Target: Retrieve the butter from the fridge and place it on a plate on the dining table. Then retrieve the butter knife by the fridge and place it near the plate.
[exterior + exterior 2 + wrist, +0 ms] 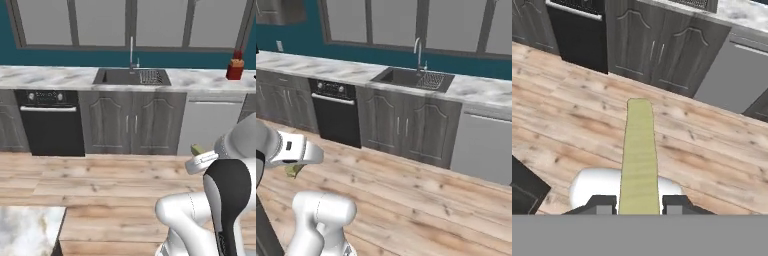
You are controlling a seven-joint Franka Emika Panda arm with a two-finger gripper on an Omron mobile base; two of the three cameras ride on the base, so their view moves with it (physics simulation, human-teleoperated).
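Wood floor, jaws gripping butter

Arm: glossy white rounded shells w/ a black oval joint cover. White hand carries a small dark square mark. Gripper: two small dark fingertips, blocky, grey-faced.

- The sink is set in the counter under the windows, with the tap behind it.
- The oven stands left of the cabinet doors; the dishwasher stands right of them.
- The butter sticks out between the gripper fingers, above the floor.
- A corner of the dining table lies at lower left in the left base view.
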